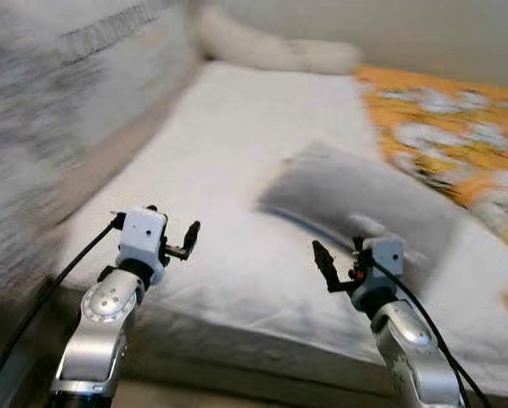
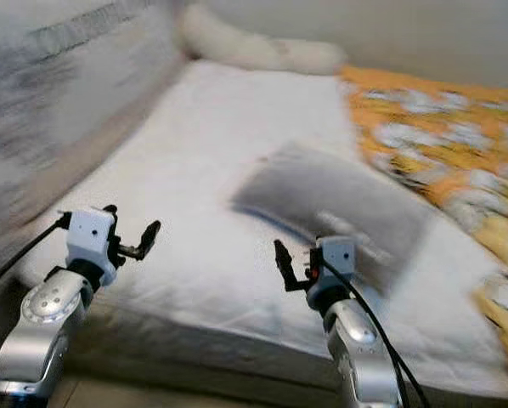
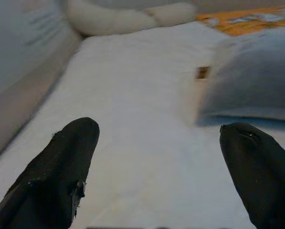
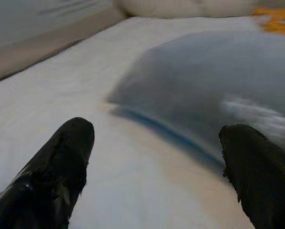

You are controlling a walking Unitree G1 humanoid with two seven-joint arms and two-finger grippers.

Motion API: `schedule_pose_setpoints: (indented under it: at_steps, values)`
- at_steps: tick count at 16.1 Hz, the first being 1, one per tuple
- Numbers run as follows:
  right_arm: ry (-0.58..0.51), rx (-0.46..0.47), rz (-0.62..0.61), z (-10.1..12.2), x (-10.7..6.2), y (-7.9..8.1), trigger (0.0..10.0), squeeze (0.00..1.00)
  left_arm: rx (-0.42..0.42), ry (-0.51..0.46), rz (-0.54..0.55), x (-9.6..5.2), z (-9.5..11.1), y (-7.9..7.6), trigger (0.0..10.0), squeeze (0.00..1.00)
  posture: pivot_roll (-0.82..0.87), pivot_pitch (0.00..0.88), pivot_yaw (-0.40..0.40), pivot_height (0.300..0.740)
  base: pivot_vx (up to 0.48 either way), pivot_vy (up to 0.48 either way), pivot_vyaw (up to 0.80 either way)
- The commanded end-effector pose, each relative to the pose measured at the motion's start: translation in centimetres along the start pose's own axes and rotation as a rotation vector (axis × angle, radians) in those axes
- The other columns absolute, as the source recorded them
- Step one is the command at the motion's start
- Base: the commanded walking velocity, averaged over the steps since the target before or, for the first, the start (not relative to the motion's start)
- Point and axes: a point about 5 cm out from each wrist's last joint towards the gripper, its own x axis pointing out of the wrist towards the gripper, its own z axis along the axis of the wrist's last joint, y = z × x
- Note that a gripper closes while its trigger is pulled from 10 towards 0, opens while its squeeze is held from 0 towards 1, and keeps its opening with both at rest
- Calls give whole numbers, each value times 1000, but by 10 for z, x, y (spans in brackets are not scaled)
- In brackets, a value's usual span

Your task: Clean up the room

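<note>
A grey pillow [image 1: 364,200] lies flat on the white sheet of a bed [image 1: 228,144], right of the middle. My right gripper [image 1: 324,263] hovers open over the bed's near edge, just short of the pillow's near corner; in the right wrist view the pillow [image 4: 204,81] spreads out beyond its two black fingers [image 4: 66,157]. My left gripper [image 1: 186,242] is also open and empty, held above bare sheet to the left of the pillow [image 3: 252,81]. A small brown item [image 3: 202,72] sits on the sheet beside the pillow. The eye views are blurred.
An orange patterned blanket [image 1: 458,127] is bunched along the bed's right side. A long white bolster [image 1: 271,51] lies across the far end. A grey upholstered panel [image 1: 50,102] runs along the left side. The bed's front edge [image 1: 237,340] is right below my arms.
</note>
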Motion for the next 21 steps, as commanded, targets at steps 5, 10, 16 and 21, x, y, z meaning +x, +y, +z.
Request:
schedule_pose_setpoints:
  at_steps: [5, 10, 16, 21]
  values:
    - [-18, -2, -35, 2, 0, -7, 10000, 0, 8, -7, -21, 3, 4, -4, 10000, 0, 35, 0, -59, 740, 291, 0, 0]
    - [-14, 4, -35, -2, -1, -6, 10000, 0, 13, -4, -19, 2, 4, -5, 10000, 0, 36, 0, -58, 740, 303, 0, -251]
    - [-35, 12, -42, -1, -1, -6, 10000, 0, 27, 2, -18, 2, 2, -6, 10000, 0, 34, 0, -54, 740, 296, 0, -133]
    - [-63, 39, -114, 2, 0, -14, 10000, 0, 40, -1, -23, 2, 3, -8, 10000, 0, 35, 0, -53, 740, 105, 0, 0]
